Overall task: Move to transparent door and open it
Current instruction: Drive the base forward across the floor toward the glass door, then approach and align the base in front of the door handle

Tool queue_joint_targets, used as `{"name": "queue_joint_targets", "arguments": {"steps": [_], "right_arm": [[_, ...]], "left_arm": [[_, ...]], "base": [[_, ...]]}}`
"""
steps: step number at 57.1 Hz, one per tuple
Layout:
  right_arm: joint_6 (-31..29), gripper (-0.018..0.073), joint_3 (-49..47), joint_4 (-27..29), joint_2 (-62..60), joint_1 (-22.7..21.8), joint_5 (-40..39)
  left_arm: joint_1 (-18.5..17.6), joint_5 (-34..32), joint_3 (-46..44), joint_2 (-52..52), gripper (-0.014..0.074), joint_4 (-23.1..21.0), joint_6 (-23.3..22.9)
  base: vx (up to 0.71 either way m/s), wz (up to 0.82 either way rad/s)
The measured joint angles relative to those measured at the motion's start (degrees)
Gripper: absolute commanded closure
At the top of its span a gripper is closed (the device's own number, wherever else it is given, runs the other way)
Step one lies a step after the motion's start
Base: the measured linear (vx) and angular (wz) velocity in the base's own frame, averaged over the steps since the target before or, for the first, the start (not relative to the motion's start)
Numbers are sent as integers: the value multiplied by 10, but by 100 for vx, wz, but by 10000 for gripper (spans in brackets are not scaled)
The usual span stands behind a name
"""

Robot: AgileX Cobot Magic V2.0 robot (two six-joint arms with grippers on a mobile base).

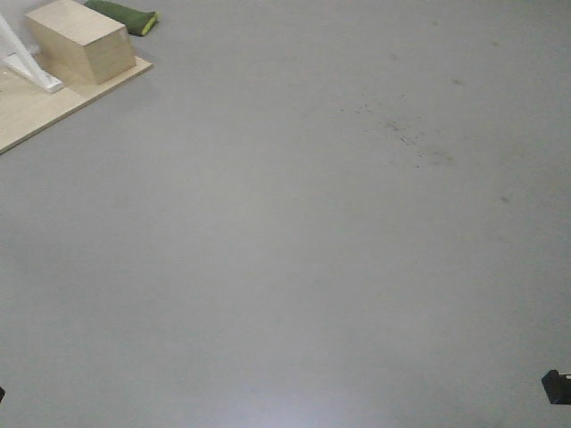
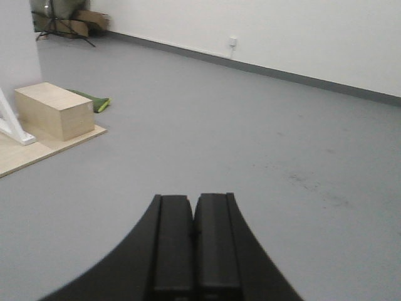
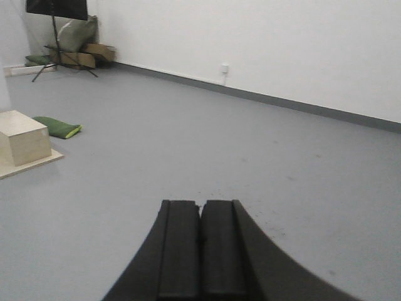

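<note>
the left gripper (image 2: 193,202) and the right gripper (image 3: 201,207) each had two black fingers pressed flat together, gripping nothing, above the plain grey floor (image 1: 294,267). the transparent door was in none of the three views. at far left, one pale wooden box (image 1: 78,40) sat on one light plywood board (image 1: 36,111), with one white angled strut (image 1: 22,58) beside it and one green cushion (image 1: 125,15) behind. one white wall socket (image 2: 233,42) was on the far wall.
</note>
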Motion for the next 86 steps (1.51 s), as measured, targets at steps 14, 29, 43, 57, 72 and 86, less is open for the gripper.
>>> {"name": "queue_joint_targets", "arguments": {"steps": [14,29,43,57,72,86], "right_arm": [[0,561,0,0,0,0,0],[0,561,0,0,0,0,0],[0,561,0,0,0,0,0],[0,561,0,0,0,0,0],[0,561,0,0,0,0,0],[0,561,0,0,0,0,0]], "left_arm": [[0,0,0,0,600,0,0],[0,0,0,0,600,0,0],[0,0,0,0,600,0,0],[0,0,0,0,600,0,0],[0,0,0,0,600,0,0],[0,0,0,0,600,0,0]], "base": [[57,58],[56,54],[56,34],[59,29],[61,27],[61,23]]}}
